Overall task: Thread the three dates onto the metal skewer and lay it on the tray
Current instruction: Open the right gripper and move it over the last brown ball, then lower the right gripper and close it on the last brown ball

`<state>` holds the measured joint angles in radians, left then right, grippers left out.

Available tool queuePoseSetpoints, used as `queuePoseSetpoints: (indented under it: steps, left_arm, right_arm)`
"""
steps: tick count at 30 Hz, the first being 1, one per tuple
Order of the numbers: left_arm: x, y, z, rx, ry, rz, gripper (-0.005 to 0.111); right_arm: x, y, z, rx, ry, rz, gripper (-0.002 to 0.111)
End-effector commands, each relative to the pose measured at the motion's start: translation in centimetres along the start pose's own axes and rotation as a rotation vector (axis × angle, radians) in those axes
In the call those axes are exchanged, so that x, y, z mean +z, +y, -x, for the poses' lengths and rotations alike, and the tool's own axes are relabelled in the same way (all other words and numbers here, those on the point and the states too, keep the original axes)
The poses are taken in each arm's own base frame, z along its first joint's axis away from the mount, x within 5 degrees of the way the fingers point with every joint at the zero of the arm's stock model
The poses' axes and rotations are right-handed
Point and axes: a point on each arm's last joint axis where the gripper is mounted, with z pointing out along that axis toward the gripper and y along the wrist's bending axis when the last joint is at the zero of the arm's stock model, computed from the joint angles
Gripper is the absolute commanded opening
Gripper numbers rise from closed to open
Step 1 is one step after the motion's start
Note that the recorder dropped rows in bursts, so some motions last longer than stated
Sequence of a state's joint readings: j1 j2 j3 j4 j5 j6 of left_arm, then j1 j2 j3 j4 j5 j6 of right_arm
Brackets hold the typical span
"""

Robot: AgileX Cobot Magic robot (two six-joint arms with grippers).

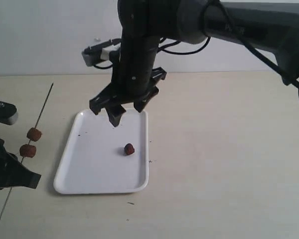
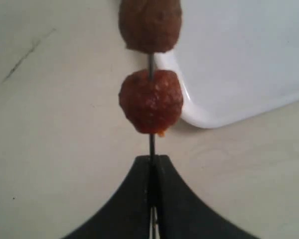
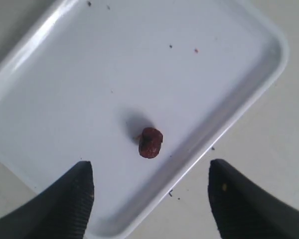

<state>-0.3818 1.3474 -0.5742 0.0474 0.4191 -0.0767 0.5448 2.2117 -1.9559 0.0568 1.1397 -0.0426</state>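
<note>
Two dates [image 1: 34, 134] [image 1: 28, 150] sit threaded on the thin metal skewer [image 1: 44, 105], which slants up to the left of the white tray [image 1: 84, 184]. My left gripper [image 1: 15, 174] is shut on the skewer below them; the left wrist view shows the skewer [image 2: 152, 149] leaving the closed fingers under the nearer date [image 2: 151, 101]. The third date [image 1: 129, 149] lies loose on the tray, also seen as a small date [image 3: 150, 142] on the tray [image 3: 249, 99] in the right wrist view. My right gripper [image 1: 128, 110] hangs open above the tray's far end, nothing between its fingers [image 3: 74, 199].
Bare beige tabletop [image 1: 224, 149] surrounds the tray. Dark specks dot the tray and the table near its edge. The right arm's bulky black body [image 1: 139, 45] looms over the tray's far side. A pale wall stands behind.
</note>
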Motion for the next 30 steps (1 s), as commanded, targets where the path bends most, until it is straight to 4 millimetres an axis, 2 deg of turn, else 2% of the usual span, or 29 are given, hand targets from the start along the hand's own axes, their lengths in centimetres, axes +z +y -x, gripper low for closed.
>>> queuePoseSetpoints:
  steps: [1,3,7,11,13,14,15,17,21,27,30]
  left_arm:
    - [0.1,0.0,0.1,-0.001,0.01,-0.003,0.0]
    - [0.1,0.0,0.1,-0.001,0.01,-0.003,0.0]
    - [0.1,0.0,0.2,-0.002,0.001,-0.003,0.0]
    - [0.1,0.0,0.2,-0.002,-0.006,-0.004,0.0]
    - [0.1,0.0,0.2,0.0,-0.007,-0.004,0.0]
    - [0.1,0.0,0.2,0.0,-0.007,-0.004,0.0]
    - [0.1,0.0,0.2,0.0,-0.007,-0.004,0.0]
    - [0.1,0.0,0.2,-0.002,-0.007,-0.004,0.0]
    - [0.1,-0.1,0.2,-0.009,-0.007,-0.007,0.0]
    - [0.1,-0.1,0.2,-0.009,-0.007,-0.007,0.0]
    - [0.1,-0.1,0.2,-0.009,-0.007,-0.007,0.0]
  right_arm:
    - [2.2,-0.1,-0.9,-0.002,0.02,-0.011,0.063]
    - [2.7,-0.1,-1.2,-0.035,0.024,-0.011,0.063]
    - [2.9,-0.1,-1.5,-0.309,0.048,-0.003,0.062]
    - [2.8,-0.1,-1.9,-0.713,0.083,0.019,0.062]
    - [2.9,-0.1,-1.9,-1.026,0.081,0.037,0.062]
    - [3.0,-0.1,-1.9,-1.107,0.082,0.042,0.062]
    - [3.6,-0.2,-2.0,-1.252,0.094,0.053,0.062]
    - [4.7,-0.2,-2.1,-1.365,0.108,0.073,0.062]
    - [7.4,-0.3,-2.1,-1.372,0.1,0.073,0.062]
    - [8.5,-0.4,-1.7,-1.37,0.064,0.043,0.062]
    - [8.7,-0.3,-1.7,-1.363,0.05,0.044,0.058]
